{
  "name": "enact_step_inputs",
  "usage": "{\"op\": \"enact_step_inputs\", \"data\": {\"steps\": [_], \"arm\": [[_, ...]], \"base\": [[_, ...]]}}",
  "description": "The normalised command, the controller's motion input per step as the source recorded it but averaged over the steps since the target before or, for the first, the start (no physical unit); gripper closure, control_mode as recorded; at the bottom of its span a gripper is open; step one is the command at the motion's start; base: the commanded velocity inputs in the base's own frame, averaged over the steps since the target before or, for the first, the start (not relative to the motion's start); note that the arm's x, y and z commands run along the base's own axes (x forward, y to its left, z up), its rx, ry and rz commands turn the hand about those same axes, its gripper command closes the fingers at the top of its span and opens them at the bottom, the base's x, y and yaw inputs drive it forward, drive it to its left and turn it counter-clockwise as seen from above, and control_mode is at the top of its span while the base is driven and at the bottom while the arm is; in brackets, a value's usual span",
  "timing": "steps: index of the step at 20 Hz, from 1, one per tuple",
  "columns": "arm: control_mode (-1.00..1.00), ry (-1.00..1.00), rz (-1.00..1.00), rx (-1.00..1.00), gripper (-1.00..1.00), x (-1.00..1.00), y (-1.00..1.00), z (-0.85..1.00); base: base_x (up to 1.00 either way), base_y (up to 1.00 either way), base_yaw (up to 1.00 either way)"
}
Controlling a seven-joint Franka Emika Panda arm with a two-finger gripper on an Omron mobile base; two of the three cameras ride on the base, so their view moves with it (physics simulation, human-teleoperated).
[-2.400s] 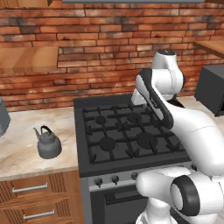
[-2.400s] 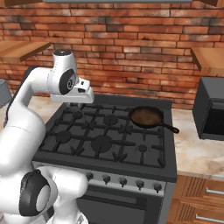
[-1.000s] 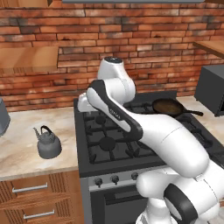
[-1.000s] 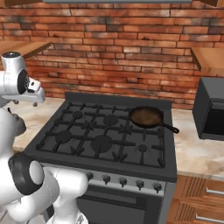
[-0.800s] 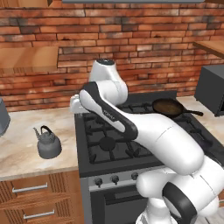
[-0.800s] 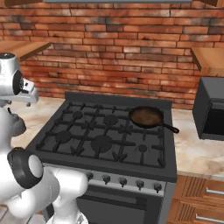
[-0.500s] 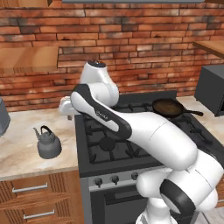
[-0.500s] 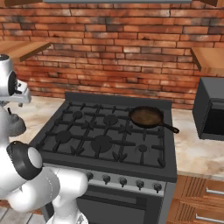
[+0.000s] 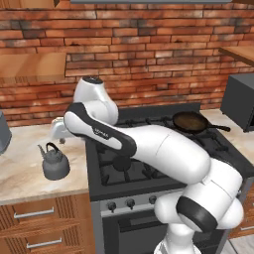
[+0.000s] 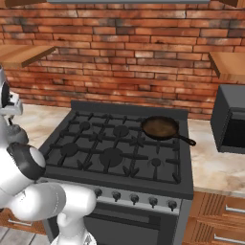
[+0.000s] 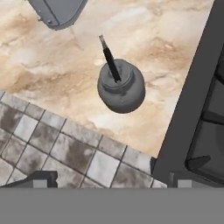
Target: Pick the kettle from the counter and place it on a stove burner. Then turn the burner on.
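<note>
Arm swung left off the range over the last couple of seconds, gripper now hanging above and just behind the kettle, fingertips spread wide apart, holding nothing. Reach for the pick apparently under way, descent not yet made. Kettle upright on the counter beside the stove, apart from the hand: squat, dull grey metal, thin dark arched handle, knobbed lid. Counter beige, marbled stone. Stove burner round, black, ringed by cast-iron grate bars, bare. Dark frying pan on a rear burner.
</note>
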Motion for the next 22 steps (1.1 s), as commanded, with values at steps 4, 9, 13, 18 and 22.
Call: {"op": "enact_step_inputs", "data": {"steps": [4,9,13,18,22], "arm": [[-1.00,0.00,0.22,0.00,-1.00,0.00,0.16,-0.28],[-1.00,0.00,0.22,-0.06,-1.00,0.00,0.00,-0.25],[-1.00,0.00,0.25,-0.18,-1.00,0.00,0.00,-0.30],[-1.00,0.02,0.20,-0.12,-1.00,0.00,0.03,-0.24],[-1.00,0.02,0.04,-0.05,-1.00,0.06,0.14,-0.12]], "base": [[0.00,0.00,0.00],[0.00,0.00,0.00],[0.00,0.00,0.00],[0.00,0.00,0.00],[0.00,0.00,0.00]]}}
